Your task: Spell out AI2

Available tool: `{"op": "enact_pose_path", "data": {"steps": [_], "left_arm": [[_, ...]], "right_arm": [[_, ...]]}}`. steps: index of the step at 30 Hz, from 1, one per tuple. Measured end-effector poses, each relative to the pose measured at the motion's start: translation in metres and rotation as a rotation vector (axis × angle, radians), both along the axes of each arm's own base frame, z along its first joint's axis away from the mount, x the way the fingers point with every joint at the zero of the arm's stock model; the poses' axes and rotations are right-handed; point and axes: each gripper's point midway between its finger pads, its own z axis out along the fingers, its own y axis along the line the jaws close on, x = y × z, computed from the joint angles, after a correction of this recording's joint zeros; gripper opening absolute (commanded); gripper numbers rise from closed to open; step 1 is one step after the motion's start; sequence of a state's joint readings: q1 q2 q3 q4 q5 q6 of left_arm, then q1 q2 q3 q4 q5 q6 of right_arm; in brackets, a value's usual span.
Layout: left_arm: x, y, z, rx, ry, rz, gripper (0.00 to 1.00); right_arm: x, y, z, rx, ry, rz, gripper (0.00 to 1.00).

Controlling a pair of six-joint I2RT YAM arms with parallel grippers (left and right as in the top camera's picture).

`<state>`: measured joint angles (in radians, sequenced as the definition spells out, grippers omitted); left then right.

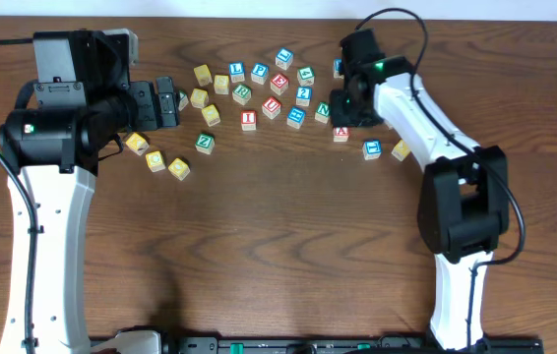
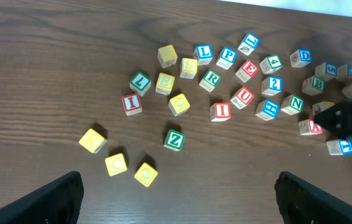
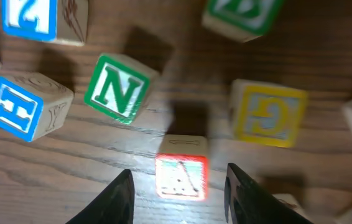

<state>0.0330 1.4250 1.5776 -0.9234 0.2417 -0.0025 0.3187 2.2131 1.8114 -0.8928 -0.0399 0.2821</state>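
Some two dozen small wooden cubes strewn over a dark brown desk [image 1: 278, 246] of long, streaky grain, matte under the light. Pale raw wood on the cube sides, faint line engravings on a few, edges square with slightly softened corners. Top faces white, framed in red, blue, green or yellow around a matching printed capital. Red "A" cube [image 3: 182, 175] lying flat at the right end of the cluster, its face glossy and half washed out by glare in the right wrist view. Right end effector [image 3: 179, 186] lowered over it, black tapered fingers [image 3: 119, 199] apart, one on each side of the "A" cube, a thin strip of desk showing between each finger and the wood, neither visibly touching. Close by, a green "N" cube [image 3: 117, 87], a blue "H" cube [image 3: 17, 107] and a yellow cube [image 3: 268, 115] with a letter hard to read. Red "I" cube [image 1: 249, 120] near the middle of the cluster, just beside a red "U" cube [image 1: 272, 106]. Blue "2" cube [image 1: 303, 95] between the "I" cube and the "A" cube, a little farther back. Left end effector [image 2: 179, 196] at the cluster's left edge, broad black fingers [image 2: 58, 199] spread wide, gripping nothing. Green "Z" cube [image 2: 174, 139] in front of it, beside three yellow cubes [image 2: 115, 163] in a loose arc.
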Motion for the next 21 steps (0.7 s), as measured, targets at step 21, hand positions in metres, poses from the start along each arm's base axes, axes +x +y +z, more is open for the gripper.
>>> {"op": "enact_pose_path", "data": {"steps": [21], "left_arm": [[0.000,0.000,0.000,0.000,-0.002,0.000,0.98]], "right_arm": [[-0.005,0.009,-0.014,-0.065,0.009,0.003,0.46]]}}
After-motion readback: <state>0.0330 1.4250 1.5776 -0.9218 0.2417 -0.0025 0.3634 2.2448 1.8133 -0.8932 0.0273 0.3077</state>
